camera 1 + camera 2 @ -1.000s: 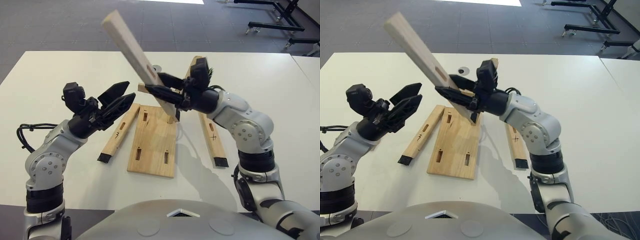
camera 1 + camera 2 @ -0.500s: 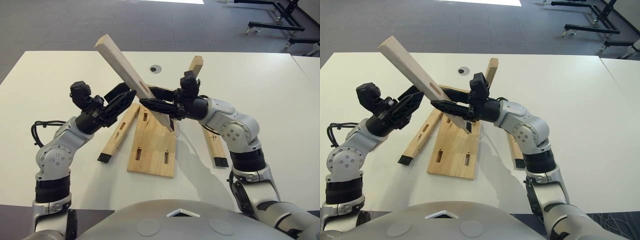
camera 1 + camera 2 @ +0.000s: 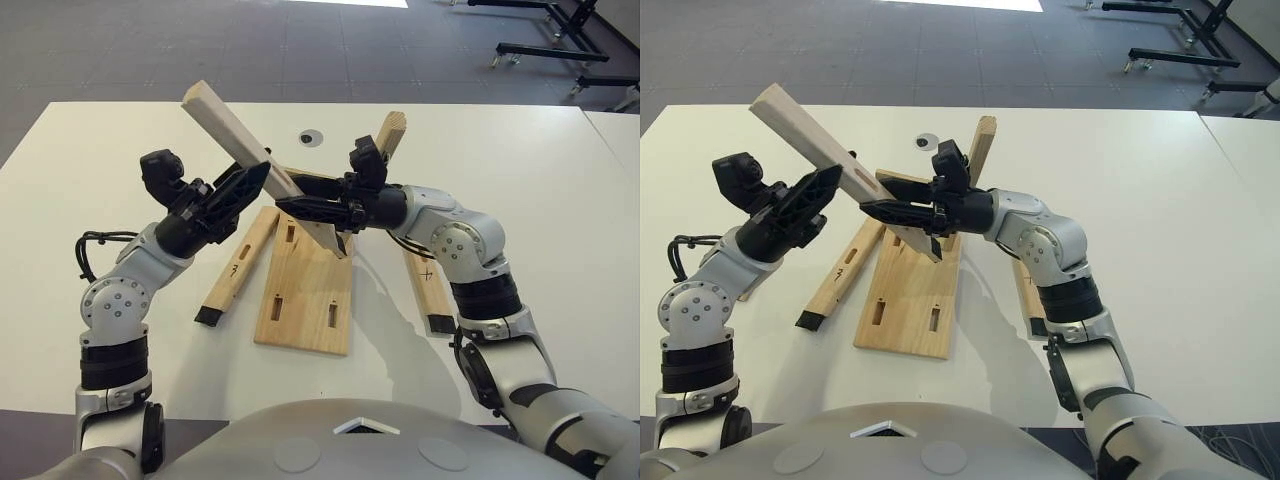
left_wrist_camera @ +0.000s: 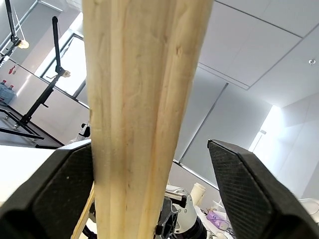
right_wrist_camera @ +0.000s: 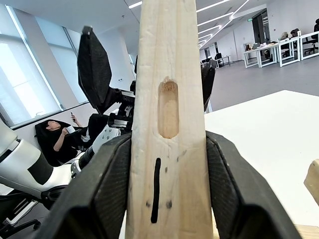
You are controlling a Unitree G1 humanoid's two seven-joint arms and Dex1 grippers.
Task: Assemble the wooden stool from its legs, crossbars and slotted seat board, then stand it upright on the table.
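Left eye view: the held leg (image 3: pixel 235 135) ran on a slant from the upper left down to mid-frame. Its lower end covered part of the seat board's (image 3: pixel 305 300) far edge, so we couldn't tell if it touched the board. The right gripper (image 3: pixel 292 195) was clenched on that leg low down, and the left gripper (image 3: pixel 252 185) sat just above it on the same leg. The right arm hid the top half of one loose leg (image 3: pixel 432 300). A propped piece (image 3: pixel 392 130) stuck up behind the wrist with its foot hidden. Another loose leg (image 3: pixel 238 265) lay just left of the board, not touching it. The table (image 3: pixel 100 160) had lots of bare top on both sides, and the board sat well back from the near edge.

Right eye view: same layout, with the leg's raised end at the upper left, up off the table top.

Left wrist view: the leg got cut off top and bottom. One finger (image 4: pixel 50 199) lay against it and the other stood off with a clear gap. So the left gripper was released, sitting around the leg without squeezing.

Right wrist view: both pads (image 5: pixel 99 199) pressed the leg's sides just below its slot (image 5: pixel 168 114). The left gripper's black fingers showed behind, one on each side of the leg.
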